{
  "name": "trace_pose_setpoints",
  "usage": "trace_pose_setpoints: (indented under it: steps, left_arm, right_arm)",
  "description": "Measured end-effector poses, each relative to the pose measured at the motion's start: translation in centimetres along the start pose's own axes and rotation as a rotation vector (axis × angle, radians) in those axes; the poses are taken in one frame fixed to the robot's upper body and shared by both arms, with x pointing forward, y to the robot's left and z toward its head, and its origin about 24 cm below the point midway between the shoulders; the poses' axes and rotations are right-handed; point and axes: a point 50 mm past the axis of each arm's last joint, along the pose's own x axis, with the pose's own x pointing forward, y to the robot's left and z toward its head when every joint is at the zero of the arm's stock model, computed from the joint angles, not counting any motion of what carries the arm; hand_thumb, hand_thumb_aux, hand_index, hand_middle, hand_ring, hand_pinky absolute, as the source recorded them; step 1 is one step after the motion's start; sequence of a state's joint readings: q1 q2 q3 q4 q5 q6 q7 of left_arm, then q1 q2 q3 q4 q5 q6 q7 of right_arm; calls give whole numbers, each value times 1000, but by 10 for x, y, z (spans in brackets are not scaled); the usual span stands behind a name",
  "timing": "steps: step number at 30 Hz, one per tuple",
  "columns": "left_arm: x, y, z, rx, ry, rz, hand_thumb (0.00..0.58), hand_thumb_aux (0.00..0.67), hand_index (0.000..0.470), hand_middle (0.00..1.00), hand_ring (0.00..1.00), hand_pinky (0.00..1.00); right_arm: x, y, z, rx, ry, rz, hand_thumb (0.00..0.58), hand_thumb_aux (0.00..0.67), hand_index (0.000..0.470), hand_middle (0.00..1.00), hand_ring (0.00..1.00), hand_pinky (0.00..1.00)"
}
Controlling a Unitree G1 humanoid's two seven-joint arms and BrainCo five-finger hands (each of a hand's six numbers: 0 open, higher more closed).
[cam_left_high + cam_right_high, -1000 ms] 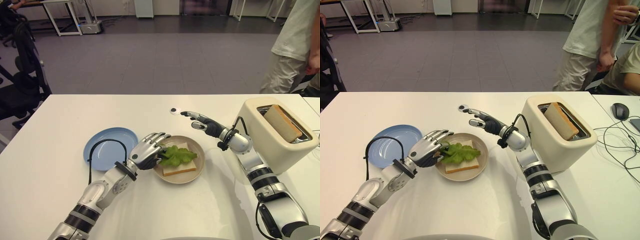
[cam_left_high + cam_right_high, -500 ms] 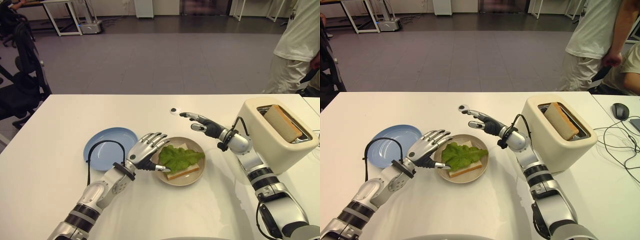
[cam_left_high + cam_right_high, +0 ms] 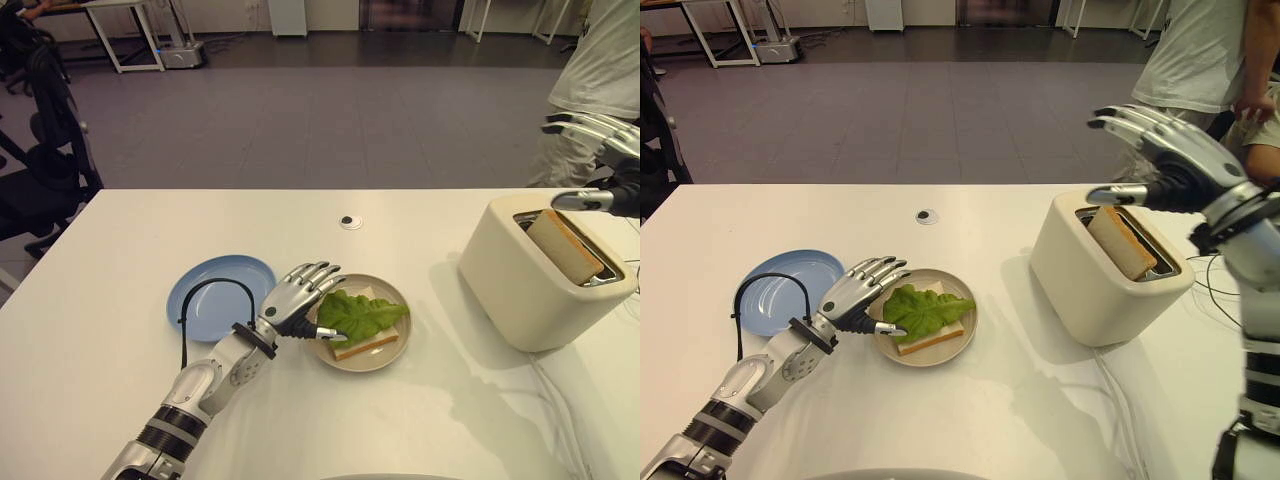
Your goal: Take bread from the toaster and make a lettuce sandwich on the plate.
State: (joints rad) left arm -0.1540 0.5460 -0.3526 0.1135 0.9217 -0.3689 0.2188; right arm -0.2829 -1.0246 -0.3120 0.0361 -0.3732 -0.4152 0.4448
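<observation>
1. Left hand (image 3: 860, 296): the fingers are spread apart and lightly bent, and nothing is held. The hand sits low at the left rim of the plate (image 3: 958, 342). Its thumb tip lies at the edge of the lettuce leaf (image 3: 922, 308); whether the two touch cannot be told.
2. Right hand (image 3: 1168, 165): raised, with the fingers spread apart and nothing held. It hovers above the slot of the toaster (image 3: 1090, 295).
3. Bread slice (image 3: 1122, 243): directly below the right hand. It stands tilted in the toaster slot, with its upper part projecting above the top.
4. Lettuce leaf: just to the right of the left hand. It lies flat on a second bread slice (image 3: 932, 341) and covers most of it.
5. Plate: tan, and lies between the two hands. It carries the second bread slice and the leaf.
6. Toaster: cream-coloured, and stands on the counter (image 3: 400, 425) beneath the right hand. It is well apart from the left hand and to the right of the plate. A white cord (image 3: 1122, 400) runs from its base toward the near edge of the counter.
7. Blue plate (image 3: 790, 272): to the left of the left hand and just beside the tan plate. A black cable (image 3: 740, 300) looping from the left wrist lies across it.
8. Round marker (image 3: 347, 221): on the counter beyond the left hand, toward the far edge.
</observation>
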Motion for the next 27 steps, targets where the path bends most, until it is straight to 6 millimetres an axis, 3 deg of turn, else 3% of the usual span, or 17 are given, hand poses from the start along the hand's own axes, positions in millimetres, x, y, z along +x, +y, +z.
trace_pose_setpoints:
  steps: [4,7,8,9,10,13,15,18,24,27]
  left_arm:
    - [0,-1,-1,-3,0,1,0,0,0,0,0,0]
    - [0,-3,-2,-6,-1,0,0,0,0,0,0,0]
    - [0,-3,-2,-6,0,1,0,0,0,0,0,0]
    - [0,-3,-2,-6,0,0,0,0,0,0,0,0]
    - [0,-3,-2,-7,-2,0,0,0,0,0,0,0]
    - [-1,-3,-2,-7,-4,2,0,0,0,0,0,0]
    - [-1,-4,-3,-8,-2,3,0,0,0,0,0,0]
    - [-1,-4,-3,-7,-1,3,0,0,0,0,0,0]
    - [-2,-4,-5,-2,2,2,0,0,0,0,0,0]
    - [-2,-3,-5,-1,3,5,0,0,0,0,0,0]
  right_arm:
    - [-25,30,-40,-14,225,237,0,0,0,0,0,0]
    - [-34,44,-47,3,281,334,14,8,6,0,0,0]
    - [-34,45,-46,5,282,340,294,200,140,0,0,0]
    - [-33,46,-45,4,277,344,464,370,260,0,0,0]
    - [-31,48,-42,3,266,353,498,418,293,0,0,0]
    - [-24,47,-30,8,199,342,493,410,288,0,0,0]
    - [-19,49,-23,22,157,327,516,447,313,0,0,0]
    - [-14,48,-19,21,136,310,580,670,470,0,0,0]
    - [-7,42,-16,45,119,227,580,670,470,0,0,0]
    - [-12,13,-22,173,118,61,580,670,470,0,0,0]
